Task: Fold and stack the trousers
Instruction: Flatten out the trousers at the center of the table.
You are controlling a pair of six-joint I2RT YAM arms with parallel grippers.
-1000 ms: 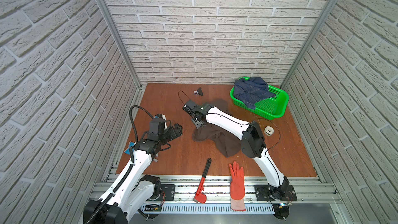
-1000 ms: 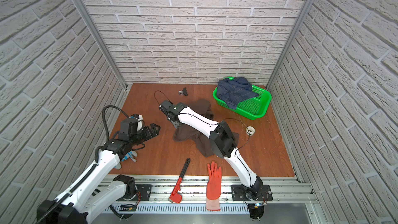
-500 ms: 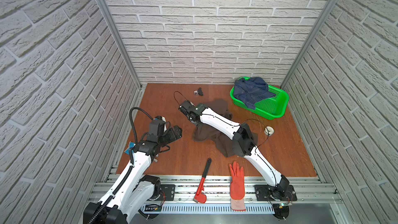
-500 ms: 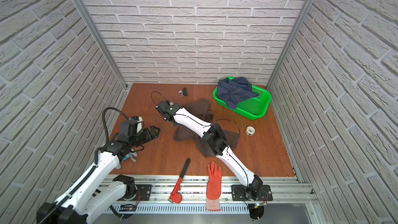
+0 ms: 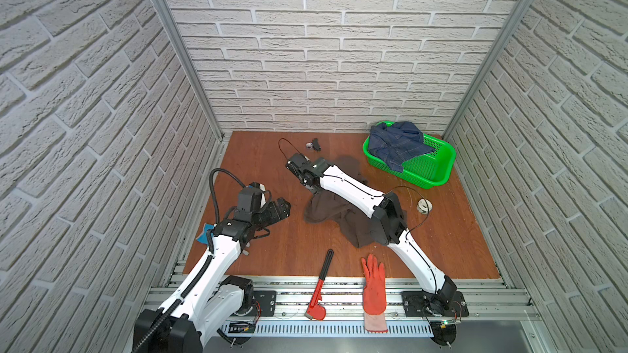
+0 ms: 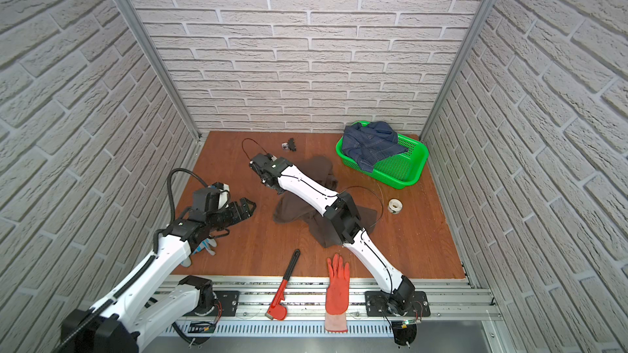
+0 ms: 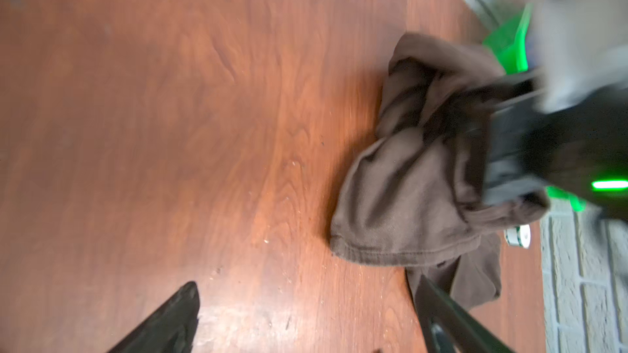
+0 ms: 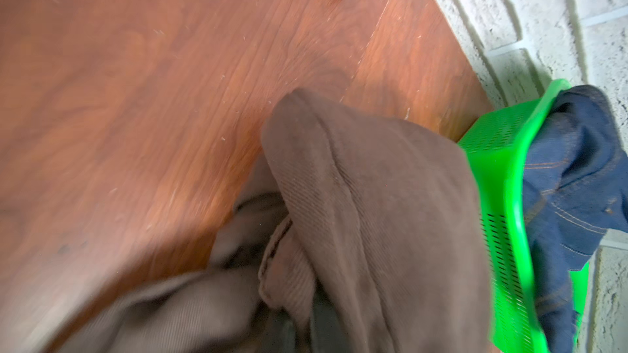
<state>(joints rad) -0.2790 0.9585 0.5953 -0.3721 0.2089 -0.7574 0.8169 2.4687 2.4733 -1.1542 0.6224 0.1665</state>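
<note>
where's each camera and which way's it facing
top views: high above the front edge, looking down at the whole table; both arms show
left wrist: on the left arm, facing the trousers; open left gripper frames the view
right wrist: on the right arm, close over the trousers, facing the green basket; right gripper mostly hidden under fabric
shared: both wrist views show trousers, green basket

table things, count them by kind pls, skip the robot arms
garments: 2, brown trousers and denim garment
gloves: 2, orange glove and pale glove, part hidden
green basket: 1
red wrench: 1
tape roll: 1
small black part: 1
total: 8
</note>
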